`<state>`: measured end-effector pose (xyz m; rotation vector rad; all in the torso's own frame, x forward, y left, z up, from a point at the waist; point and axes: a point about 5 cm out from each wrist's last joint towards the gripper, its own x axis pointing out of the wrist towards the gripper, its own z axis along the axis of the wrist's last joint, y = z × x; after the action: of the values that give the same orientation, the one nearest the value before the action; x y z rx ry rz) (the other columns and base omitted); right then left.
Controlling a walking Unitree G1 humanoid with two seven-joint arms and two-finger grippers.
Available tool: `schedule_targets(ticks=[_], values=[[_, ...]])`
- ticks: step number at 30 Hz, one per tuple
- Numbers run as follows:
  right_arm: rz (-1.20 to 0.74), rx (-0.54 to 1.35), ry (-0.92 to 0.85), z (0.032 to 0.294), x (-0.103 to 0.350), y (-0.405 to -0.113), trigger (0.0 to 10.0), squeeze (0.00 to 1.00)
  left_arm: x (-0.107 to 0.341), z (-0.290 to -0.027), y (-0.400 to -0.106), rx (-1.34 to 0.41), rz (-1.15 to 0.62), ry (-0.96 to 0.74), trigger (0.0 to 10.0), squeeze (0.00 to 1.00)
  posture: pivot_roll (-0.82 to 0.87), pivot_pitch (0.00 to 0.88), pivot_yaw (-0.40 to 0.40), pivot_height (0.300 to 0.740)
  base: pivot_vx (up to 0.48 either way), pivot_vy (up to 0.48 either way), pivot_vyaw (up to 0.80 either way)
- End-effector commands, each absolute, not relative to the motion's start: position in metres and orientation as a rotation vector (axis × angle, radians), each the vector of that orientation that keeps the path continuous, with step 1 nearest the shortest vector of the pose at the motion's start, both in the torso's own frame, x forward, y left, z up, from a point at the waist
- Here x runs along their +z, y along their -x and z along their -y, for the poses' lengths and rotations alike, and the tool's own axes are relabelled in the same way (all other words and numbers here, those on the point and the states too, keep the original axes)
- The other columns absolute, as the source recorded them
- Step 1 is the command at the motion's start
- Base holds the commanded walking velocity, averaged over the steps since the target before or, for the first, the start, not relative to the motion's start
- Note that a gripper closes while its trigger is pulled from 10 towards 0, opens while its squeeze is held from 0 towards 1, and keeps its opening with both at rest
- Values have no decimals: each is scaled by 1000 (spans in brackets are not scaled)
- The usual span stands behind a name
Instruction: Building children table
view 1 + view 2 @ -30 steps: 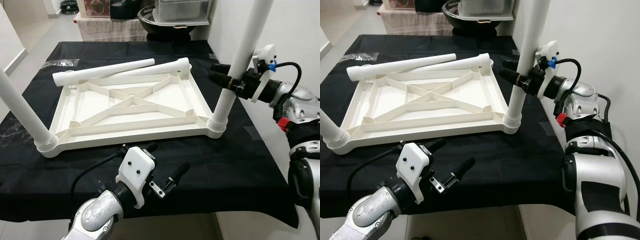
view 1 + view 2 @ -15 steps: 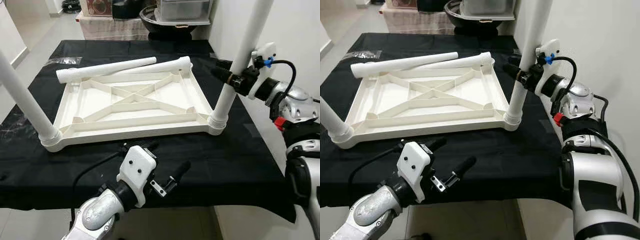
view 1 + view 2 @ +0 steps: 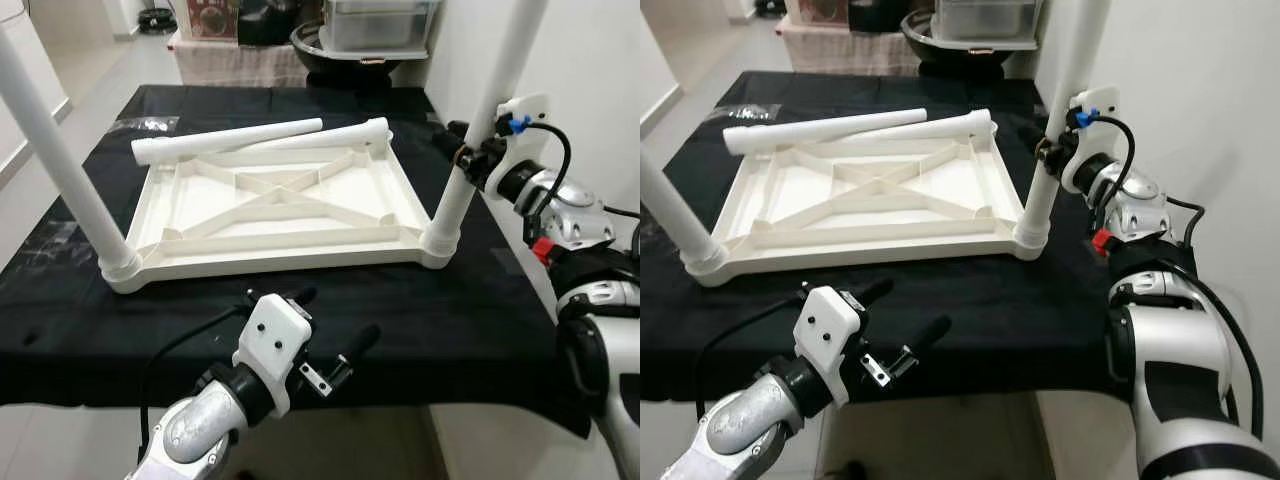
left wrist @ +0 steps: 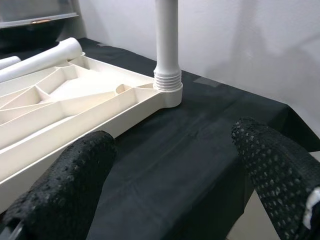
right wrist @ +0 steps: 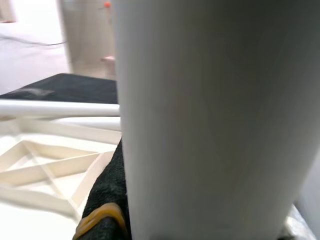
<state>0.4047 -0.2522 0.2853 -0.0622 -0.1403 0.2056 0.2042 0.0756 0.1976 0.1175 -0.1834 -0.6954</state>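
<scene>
a: gripping the near right white plastic leg [image 3: 468, 180], the right gripper [image 3: 470, 158] stays clenched on that upright tube where it stands in its corner socket of the upturned white ribbed tabletop [image 3: 275, 205].

b: and the whole picture has slid since a second ago, so that's the head moving. the tabletop lies flat on the black cloth-covered table [image 3: 430, 310] as before.

a: agreed, but the clamp has turned around the leg, so i'd say it's seating or twisting that leg home.

b: left gripper [image 3: 325, 335] hovers low over the near edge, fingers [image 4: 65, 192] spread, holding nothing.

a: near left white leg [image 3: 70, 165] is up too; two loose white tubes [image 3: 225, 140] lie across the far rim, probably next.
</scene>
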Motion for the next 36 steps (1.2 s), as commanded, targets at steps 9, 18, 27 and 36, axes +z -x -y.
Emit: schedule_targets(ticks=[9,18,27,36], values=[[-56,-97,-5,275,240,-402,10000,0,193,-75,-203,-702,167,-126,10000,0,109,227,-11,740,0,0,0],[-6,-404,-67,284,249,-401,10000,0,193,-75,-204,-703,171,-128,10000,0,104,215,-13,740,0,0,0],[-13,-461,-79,285,247,-400,10000,0,193,-75,-204,-701,171,-125,10000,0,103,212,-12,740,0,0,0],[-5,-706,-45,268,248,-402,10000,0,194,-74,-206,-703,179,-124,10000,0,98,217,-16,740,0,0,0]])
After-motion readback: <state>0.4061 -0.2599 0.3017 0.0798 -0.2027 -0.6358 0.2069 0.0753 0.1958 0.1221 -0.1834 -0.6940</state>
